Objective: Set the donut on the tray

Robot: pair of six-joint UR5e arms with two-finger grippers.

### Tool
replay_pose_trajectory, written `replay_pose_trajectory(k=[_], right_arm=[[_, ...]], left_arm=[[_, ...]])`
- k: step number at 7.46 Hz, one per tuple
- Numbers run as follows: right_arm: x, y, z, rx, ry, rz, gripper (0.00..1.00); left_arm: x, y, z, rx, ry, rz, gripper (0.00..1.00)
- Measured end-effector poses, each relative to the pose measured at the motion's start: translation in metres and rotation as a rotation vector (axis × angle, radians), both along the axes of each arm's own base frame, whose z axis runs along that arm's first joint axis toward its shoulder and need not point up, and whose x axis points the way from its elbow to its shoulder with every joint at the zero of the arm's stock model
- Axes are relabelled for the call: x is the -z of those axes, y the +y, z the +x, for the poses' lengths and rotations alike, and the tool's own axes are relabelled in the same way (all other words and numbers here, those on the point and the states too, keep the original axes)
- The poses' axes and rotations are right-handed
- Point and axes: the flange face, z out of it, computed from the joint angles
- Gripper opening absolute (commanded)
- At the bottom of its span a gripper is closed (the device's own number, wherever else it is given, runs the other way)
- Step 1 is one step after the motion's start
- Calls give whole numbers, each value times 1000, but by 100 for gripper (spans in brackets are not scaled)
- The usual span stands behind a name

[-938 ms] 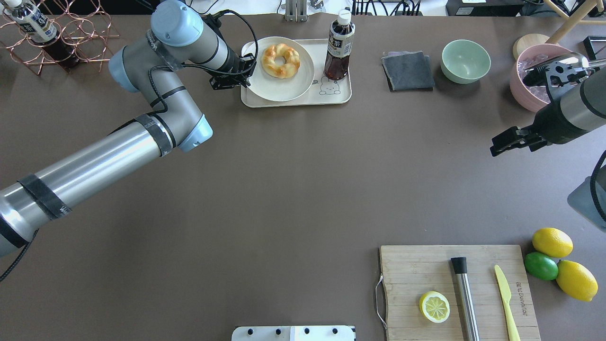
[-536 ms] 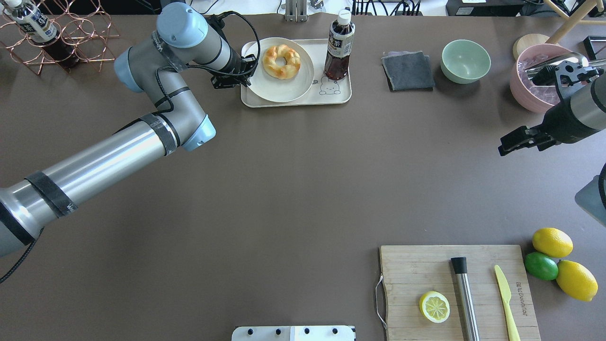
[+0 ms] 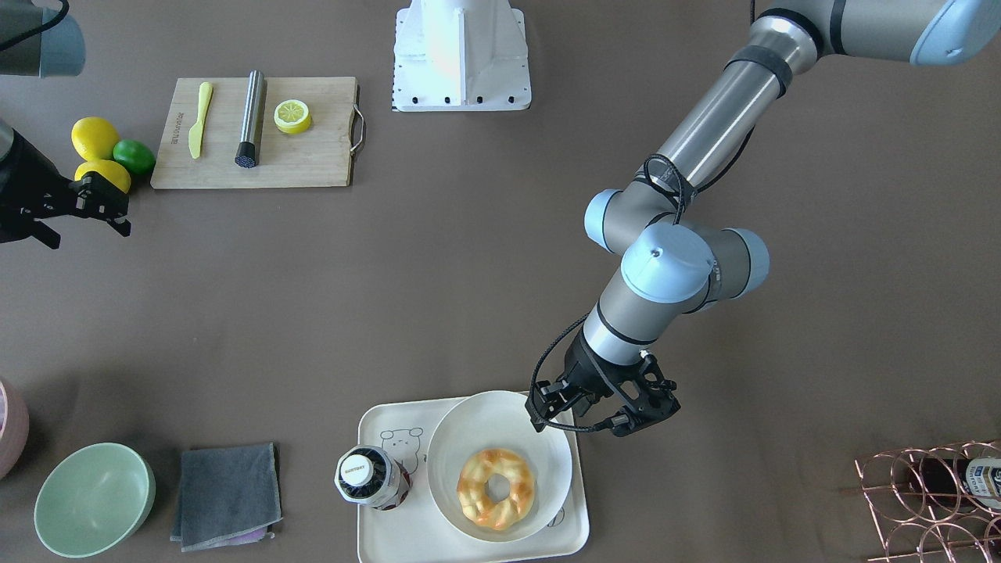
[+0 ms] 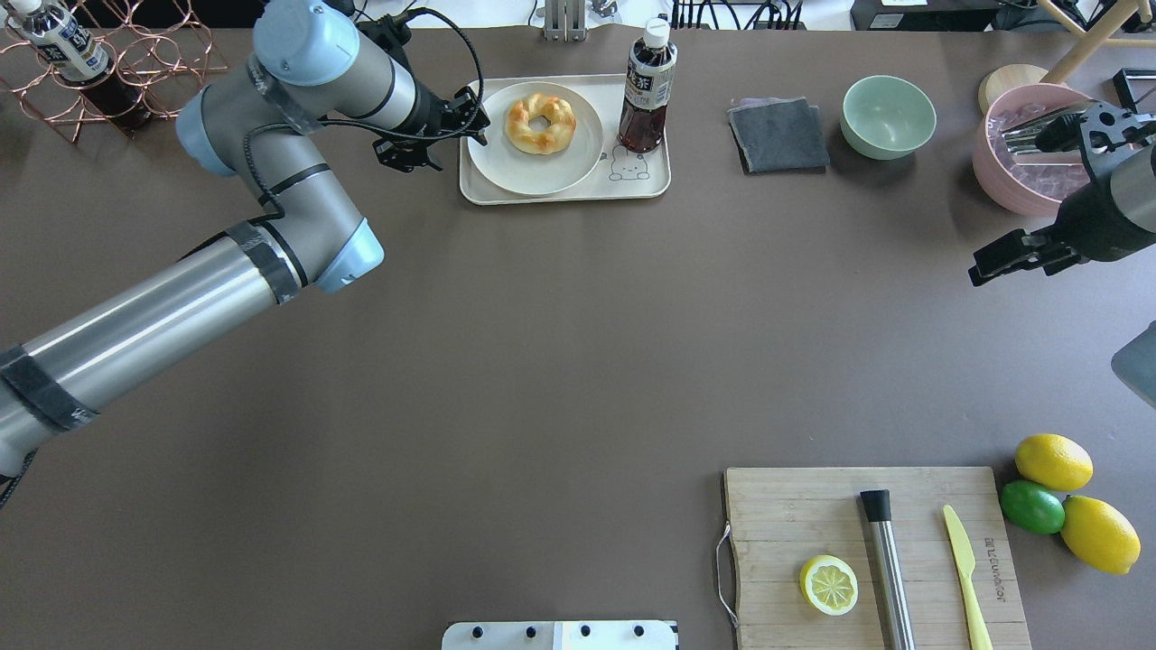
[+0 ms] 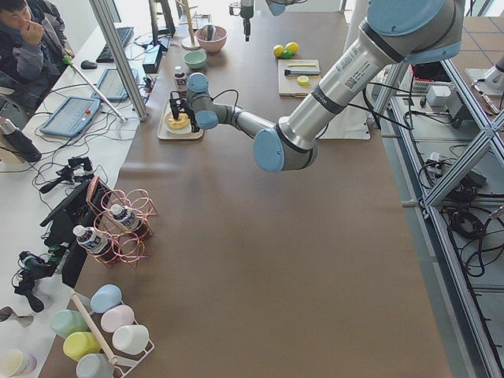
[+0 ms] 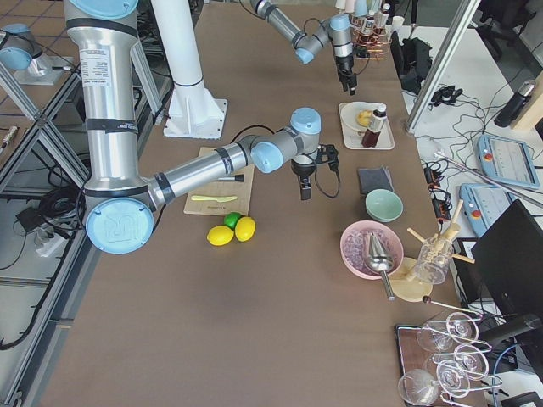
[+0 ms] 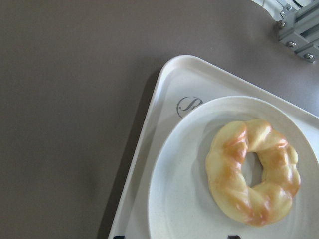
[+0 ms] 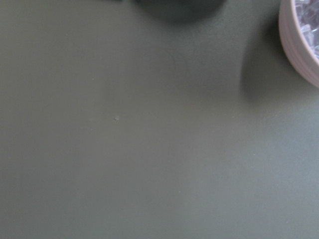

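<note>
The golden-brown braided donut (image 4: pixel 540 124) lies on a white round plate (image 4: pixel 533 173), and the plate rests on the cream-white tray (image 4: pixel 652 178) at the far middle of the table. My left gripper (image 4: pixel 442 135) hovers open and empty at the tray's left edge, apart from the plate. The left wrist view shows the donut (image 7: pixel 251 172) and the tray's corner (image 7: pixel 164 89) above and left of it. In the front view the donut (image 3: pixel 495 489) lies on the tray (image 3: pixel 391 541) beside the left gripper (image 3: pixel 586 426). My right gripper (image 4: pixel 980 271) hangs open and empty over bare table at the right.
A dark tea bottle (image 4: pixel 646 90) stands on the tray's right side. A grey cloth (image 4: pixel 778 134), a green bowl (image 4: pixel 889 116) and a pink bowl (image 4: pixel 1025 149) lie to the right. A cutting board (image 4: pixel 786 542) with a lemon half is near front. A wire rack (image 4: pixel 135 63) stands far left.
My left gripper has let go of the plate's left rim and risen a little. The plate has settled flat on the tray. My right gripper has moved slightly to the right.
</note>
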Motion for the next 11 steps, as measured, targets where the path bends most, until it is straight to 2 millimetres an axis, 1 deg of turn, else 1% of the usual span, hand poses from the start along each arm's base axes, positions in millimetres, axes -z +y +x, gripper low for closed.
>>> replay_pose_trajectory(k=[1,2,3,4,5,6,7,8,9,10,11], right_arm=[[-11,-9,15,7,11,19,100],[-27,-19,35,18,18,34,100],[-45,-29,58,32,23,50,100],[-63,-36,80,44,31,63,100],[-82,-42,99,53,42,72,100],[-102,-46,119,68,56,83,100],[-120,-49,135,81,67,90,100],[-135,-50,150,90,76,95,100],[-148,-51,163,96,83,99,100],[-158,-51,174,102,89,103,100],[-164,-51,182,104,91,105,100]], left_arm=[[-7,9,-28,-43,-3,-9,80],[-26,20,-63,-111,-37,28,87],[-46,32,-101,-187,-113,99,96],[-65,47,-143,-281,-216,182,97],[-85,66,-193,-374,-312,261,97],[-109,85,-254,-446,-389,321,97],[-138,102,-302,-505,-417,353,97],[-168,116,-346,-552,-422,386,97],[-196,130,-386,-583,-420,416,97],[-224,145,-423,-602,-422,441,97],[-246,160,-457,-598,-425,447,97]])
